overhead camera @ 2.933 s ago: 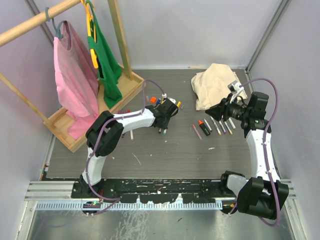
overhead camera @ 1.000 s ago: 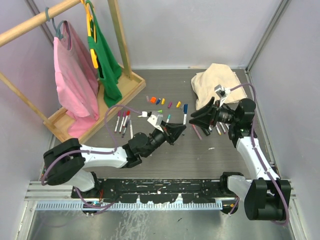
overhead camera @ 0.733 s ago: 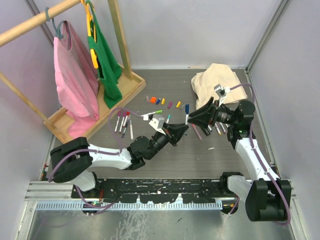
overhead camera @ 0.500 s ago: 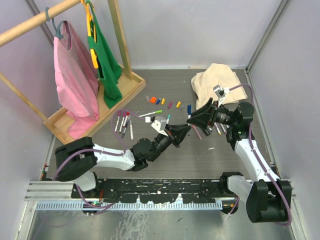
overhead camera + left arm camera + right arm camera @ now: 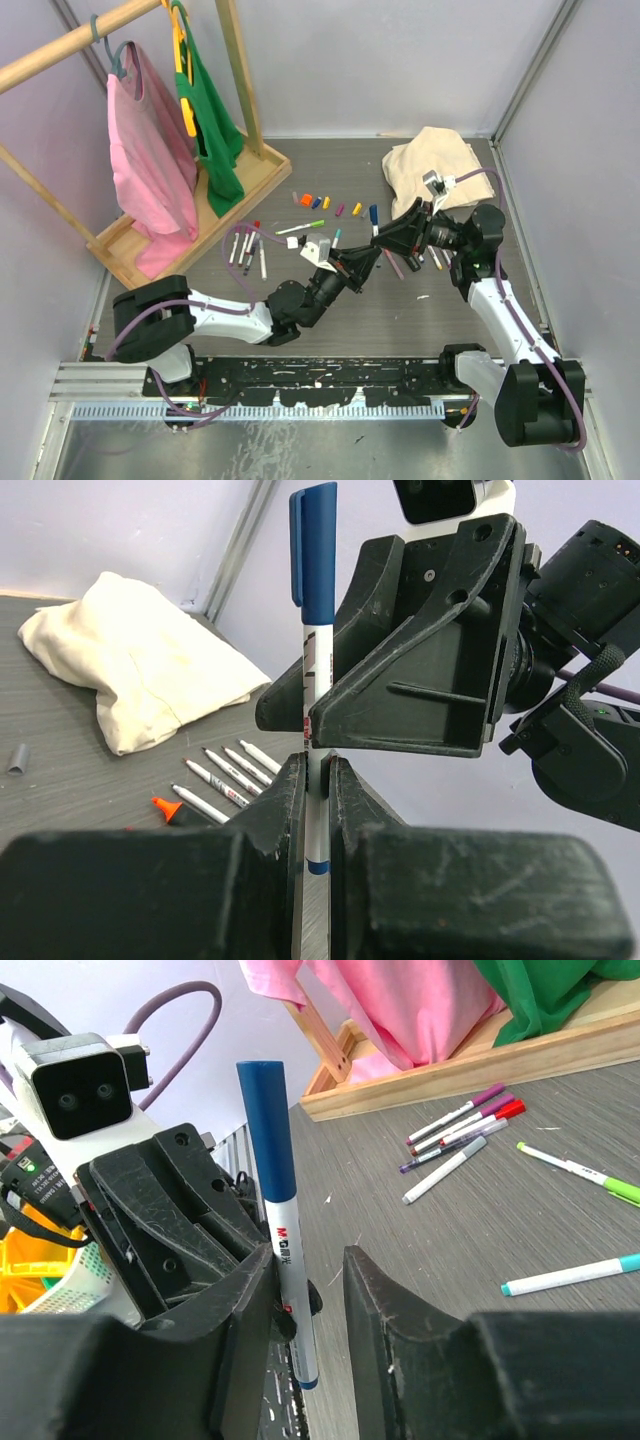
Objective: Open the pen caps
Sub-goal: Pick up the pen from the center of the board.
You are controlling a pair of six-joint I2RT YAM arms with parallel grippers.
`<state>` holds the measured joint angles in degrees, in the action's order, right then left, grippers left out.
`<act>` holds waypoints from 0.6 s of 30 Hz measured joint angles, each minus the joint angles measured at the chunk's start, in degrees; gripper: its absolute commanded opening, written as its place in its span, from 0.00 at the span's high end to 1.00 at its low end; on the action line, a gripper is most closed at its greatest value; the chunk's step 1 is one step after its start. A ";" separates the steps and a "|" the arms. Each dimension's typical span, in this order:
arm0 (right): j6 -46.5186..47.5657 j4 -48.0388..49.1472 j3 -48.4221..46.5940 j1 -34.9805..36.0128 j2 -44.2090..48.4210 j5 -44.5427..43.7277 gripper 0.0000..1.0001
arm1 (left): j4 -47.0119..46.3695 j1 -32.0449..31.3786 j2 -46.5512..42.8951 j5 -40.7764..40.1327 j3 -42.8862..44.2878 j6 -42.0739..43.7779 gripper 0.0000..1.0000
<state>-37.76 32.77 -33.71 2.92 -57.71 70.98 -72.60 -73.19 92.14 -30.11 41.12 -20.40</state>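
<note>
The pen (image 5: 317, 675) is clamped by the left fingers (image 5: 280, 815); the right fingers (image 5: 390, 1310) are held open around it — below the blue cap (image 5: 315, 550) — so the cap may be missed.

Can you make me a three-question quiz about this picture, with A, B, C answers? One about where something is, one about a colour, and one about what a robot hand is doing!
1. Where does the beige cloth lie?
A. on the wooden rack
B. at the far right corner of the table
C. at the near left corner

2. What colour is the cap on the held pen?
A. red
B. green
C. blue

3. What is the left gripper doing?
A. shut on the pen
B. wide open and empty
C. holding the cloth

Answers: 1 B, the top view shows it by the far right corner. 2 C, both wrist views show a dark blue cap. 3 A, its jaws press the white barrel from both sides.
</note>
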 measured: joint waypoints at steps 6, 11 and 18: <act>1.51 -0.11 0.28 0.81 0.13 0.00 0.69 | 0.17 -0.33 0.15 -0.96 0.00 -0.22 1.00; 3.58 -1.01 0.31 1.38 0.31 0.02 0.80 | 0.90 -0.33 0.15 -1.42 0.02 -1.09 1.00; 7.76 -3.87 0.28 1.53 0.87 0.04 0.98 | 1.81 -0.33 0.11 -0.81 0.00 -1.81 0.60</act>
<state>-30.00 28.91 -33.43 4.45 -56.84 71.02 -70.78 -73.52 92.25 -30.92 41.12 -22.22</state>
